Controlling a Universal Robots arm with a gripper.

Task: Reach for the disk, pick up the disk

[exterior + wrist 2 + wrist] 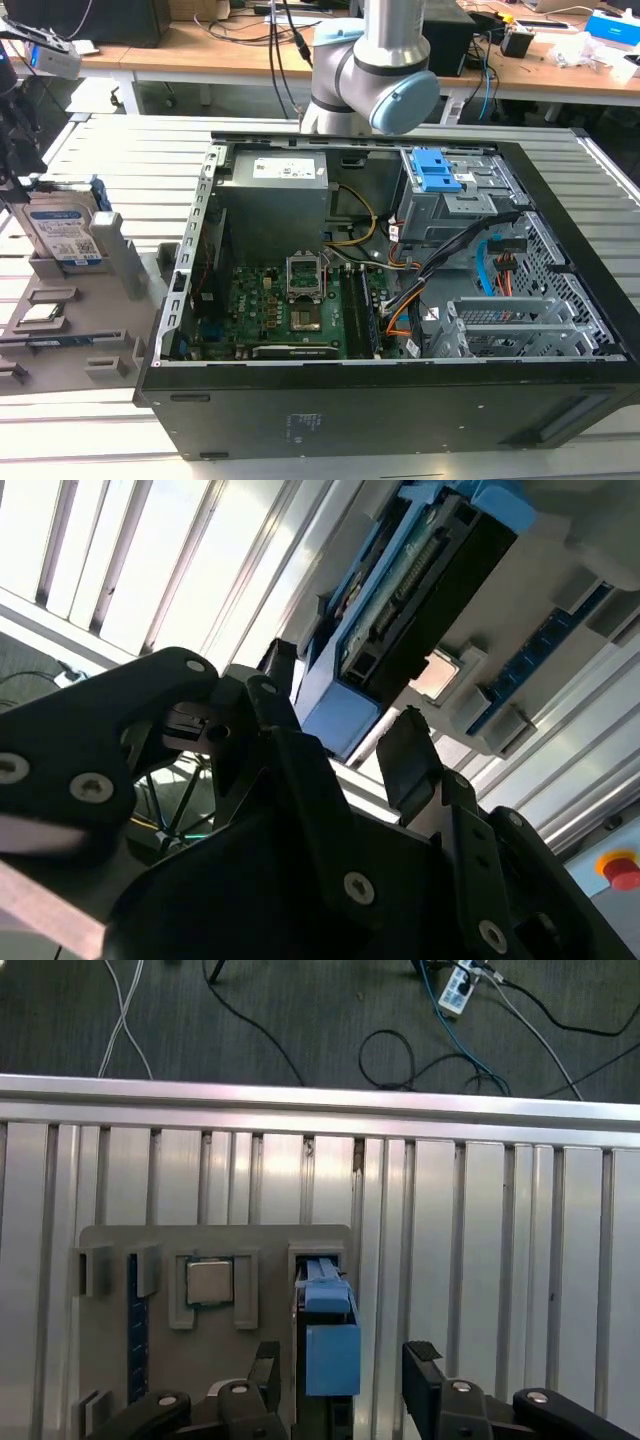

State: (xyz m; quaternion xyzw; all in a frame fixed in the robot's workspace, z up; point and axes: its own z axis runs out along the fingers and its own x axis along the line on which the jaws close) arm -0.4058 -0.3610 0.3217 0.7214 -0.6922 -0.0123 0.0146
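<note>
At nine o'clock from the computer case (pixel 350 420) in the exterior view, the disk (pixel 65 228) stands on edge in a grey holder (pixel 112 245). In the second wrist view, the gripper (pixel 340 698) is spread wide, with the disk's blue end lined up between its fingers. In the first wrist view, its flat sides face the fingers, not touching.

The disk (pixel 62 232) stood upright in a holder (pixel 125 262) on the bench (pixel 130 150), at the exterior view's left of the computer case (pixel 380 410).
</note>
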